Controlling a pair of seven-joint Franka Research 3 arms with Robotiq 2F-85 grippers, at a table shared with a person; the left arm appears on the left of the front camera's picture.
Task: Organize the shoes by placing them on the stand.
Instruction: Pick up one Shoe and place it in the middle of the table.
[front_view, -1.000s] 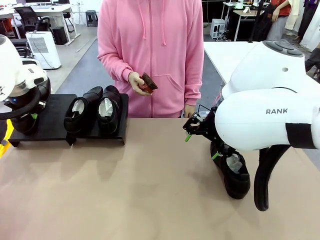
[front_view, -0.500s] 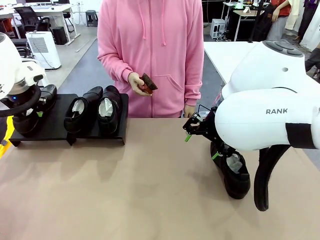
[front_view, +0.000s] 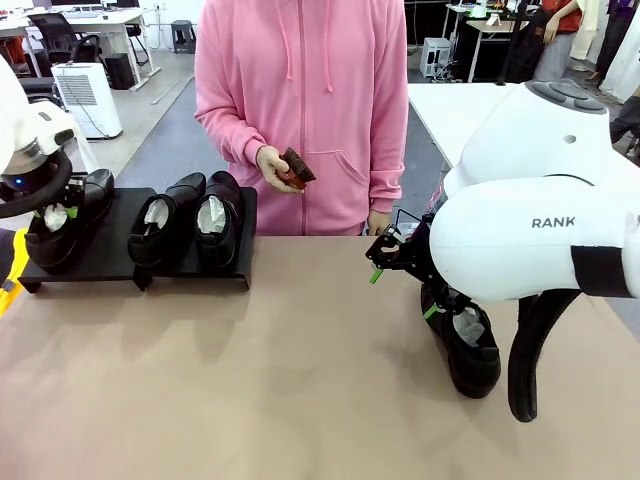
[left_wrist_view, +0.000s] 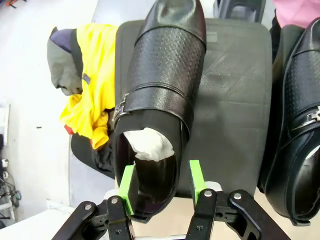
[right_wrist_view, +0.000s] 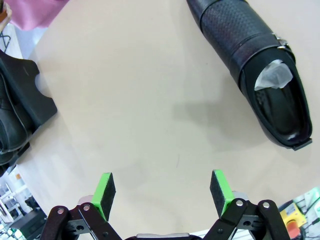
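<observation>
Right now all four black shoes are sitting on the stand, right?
Not quite: three shoes are on the stand. The fourth shoe lies on the table near the right arm, as the front view shows.

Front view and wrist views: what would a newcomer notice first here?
A person in a pink hoodie stands across the table holding a small brown brush. Three black shoes sit on the stand at far left; the left gripper straddles the leftmost shoe's heel, jaws parted. A fourth shoe lies under the right arm.
</observation>
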